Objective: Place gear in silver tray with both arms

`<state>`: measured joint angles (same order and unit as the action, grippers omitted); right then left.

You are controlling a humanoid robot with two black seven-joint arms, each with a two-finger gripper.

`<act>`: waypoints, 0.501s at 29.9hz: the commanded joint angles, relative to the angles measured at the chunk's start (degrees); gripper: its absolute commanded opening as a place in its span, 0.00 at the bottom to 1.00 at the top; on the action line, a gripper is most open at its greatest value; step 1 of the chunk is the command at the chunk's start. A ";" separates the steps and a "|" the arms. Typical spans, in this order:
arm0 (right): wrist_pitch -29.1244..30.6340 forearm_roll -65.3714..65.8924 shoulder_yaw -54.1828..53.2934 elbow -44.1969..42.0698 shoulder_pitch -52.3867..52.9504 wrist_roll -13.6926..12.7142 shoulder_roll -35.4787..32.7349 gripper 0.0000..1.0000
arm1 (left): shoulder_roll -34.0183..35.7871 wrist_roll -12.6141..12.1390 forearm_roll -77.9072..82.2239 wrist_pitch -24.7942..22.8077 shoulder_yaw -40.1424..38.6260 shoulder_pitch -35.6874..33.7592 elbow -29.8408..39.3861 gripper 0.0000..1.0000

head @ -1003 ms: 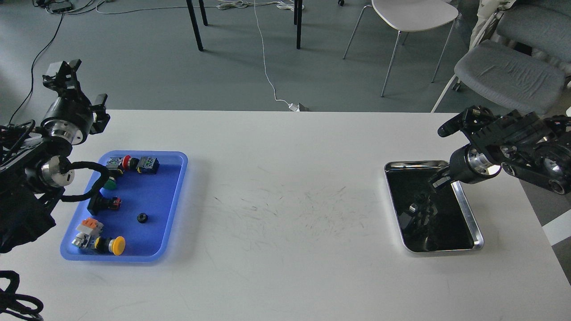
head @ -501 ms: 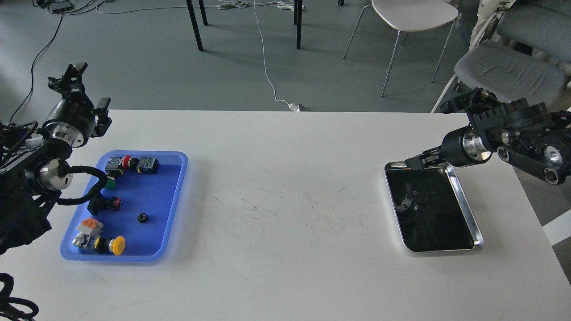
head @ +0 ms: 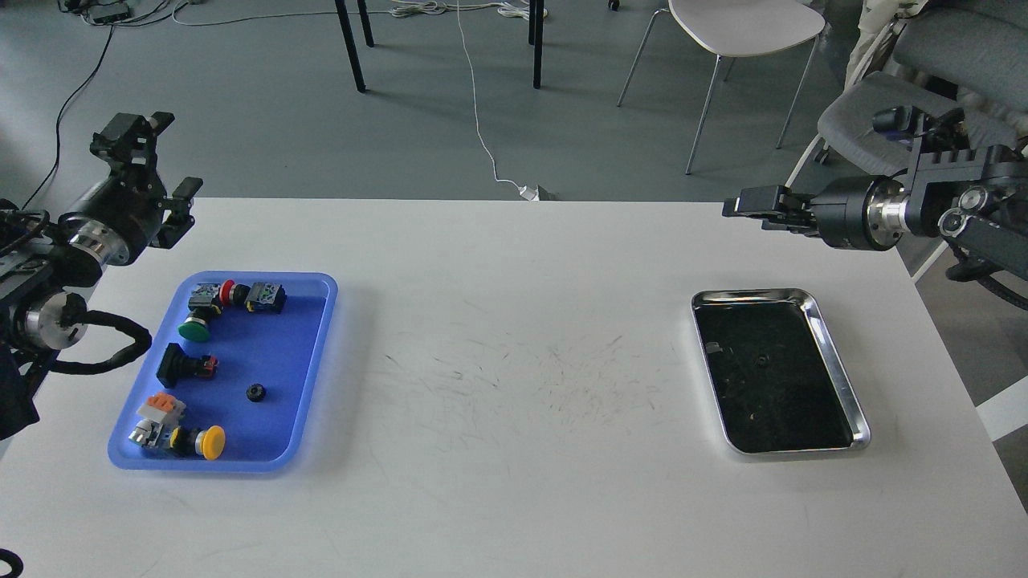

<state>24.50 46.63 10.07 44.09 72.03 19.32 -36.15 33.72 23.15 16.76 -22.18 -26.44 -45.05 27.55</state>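
Observation:
The silver tray (head: 838, 363) lies on the right of the white table. A tiny dark round part (head: 760, 359) lies on its dark base; it is too small to name. A small black gear (head: 256, 392) lies in the blue tray (head: 321, 337) on the left. My left gripper (head: 135, 125) is raised beyond the table's far left corner, its fingers apart and empty. My right gripper (head: 732, 209) points left, slanting down, above the table's far edge behind the silver tray. It is seen side-on, so its fingers cannot be told apart.
The blue tray also holds several push buttons and switches, among them a yellow-capped one (head: 210, 441), a green one (head: 193, 327) and a red one (head: 228, 291). Chairs (head: 743, 28) and table legs stand on the floor beyond the table.
My right gripper has risen from over the silver tray and drawn back to the far edge, turning to a downward slant. My left gripper has shifted slightly.

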 commanded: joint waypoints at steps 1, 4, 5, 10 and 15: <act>-1.20 -7.41 -6.10 -0.05 -2.24 0.02 -1.11 0.74 | 2.66 0.05 4.58 -2.42 0.08 -0.04 0.40 0.98; -2.09 -11.20 -10.59 0.03 -4.09 -0.07 -1.64 0.74 | 4.60 0.40 8.19 -5.82 -0.01 -0.21 0.84 0.98; -2.09 -12.52 -12.34 0.04 -4.70 -0.07 -1.90 0.74 | 5.21 1.18 9.24 -5.82 -0.01 -0.21 1.62 0.98; -2.96 -19.11 -18.15 0.03 -7.78 0.02 -2.35 0.74 | 9.34 3.04 14.69 -5.82 0.08 0.22 6.71 0.98; -4.72 -23.77 -22.19 0.12 -11.03 0.02 -2.35 0.75 | 15.14 3.65 22.15 -5.82 0.17 2.41 16.47 0.98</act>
<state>20.82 25.27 -9.84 44.14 62.73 19.28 -38.49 46.23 26.49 34.12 -28.01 -26.32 -44.18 38.91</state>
